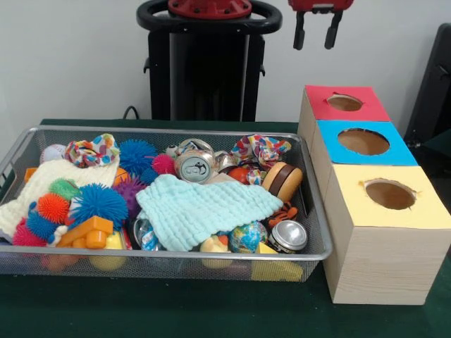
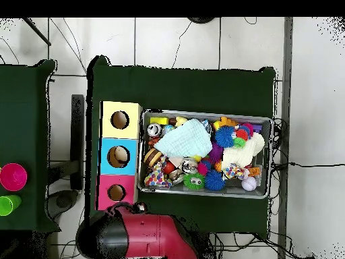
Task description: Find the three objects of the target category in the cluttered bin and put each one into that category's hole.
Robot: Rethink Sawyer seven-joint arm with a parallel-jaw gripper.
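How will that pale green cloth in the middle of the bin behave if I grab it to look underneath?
The pale green cloth lies draped with soft folds over toys in the wire bin, so it will probably be floppy, bunching and trailing from the end effector. It looks light. Its waffle weave might snag a spiky ball beside it.

Even, soft indoor light fills my workspace; nothing looks dim. Beneath my wide silver wire-mesh basket (image 1: 310, 255) only a faint shadow falls on the dark green counter (image 1: 169, 310). Small glints sit on the shiny silver metal can (image 1: 287, 236) at the front. In the front view, far things look slightly soft.
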